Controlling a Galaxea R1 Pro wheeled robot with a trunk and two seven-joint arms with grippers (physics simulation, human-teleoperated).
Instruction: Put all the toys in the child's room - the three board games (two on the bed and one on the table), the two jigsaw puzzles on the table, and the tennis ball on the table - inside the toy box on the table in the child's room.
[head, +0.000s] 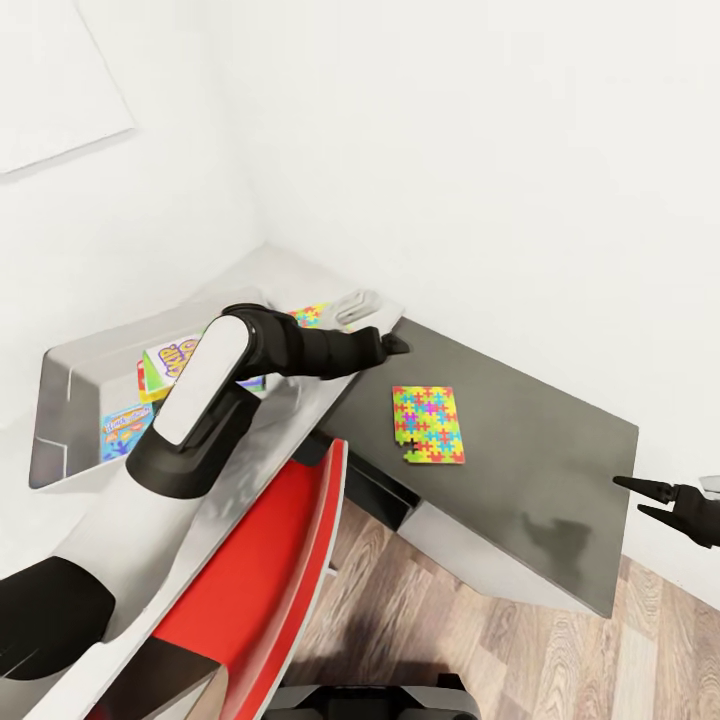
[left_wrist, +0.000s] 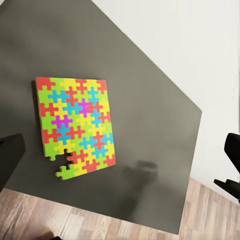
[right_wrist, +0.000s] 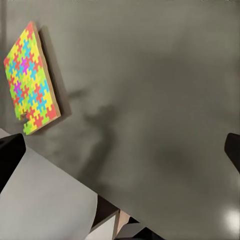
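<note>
A jigsaw puzzle (head: 429, 425), a thin rectangular sheet of interlocking yellow, green, red, blue and orange pieces with a notch missing at one corner, lies flat at the centre of the head view on the dark grey side desk (head: 540, 470). The left gripper (head: 392, 345), its jaws hard to read from above, hangs just up and left of the sheet without touching it; in the left wrist view its dark fingertips (left_wrist: 231, 165) stand wide apart at the frame's edges, released, with the puzzle (left_wrist: 75, 125) between them. The right gripper (head: 650, 497), jaws parted and empty, hovers at the right edge, well apart from the sheet. At left, the pale grey toy box (head: 60, 400) holds printed game boxes (head: 165, 370). White walls (head: 480, 150) meet behind; wood-plank floor (head: 450, 640) runs below.
</note>
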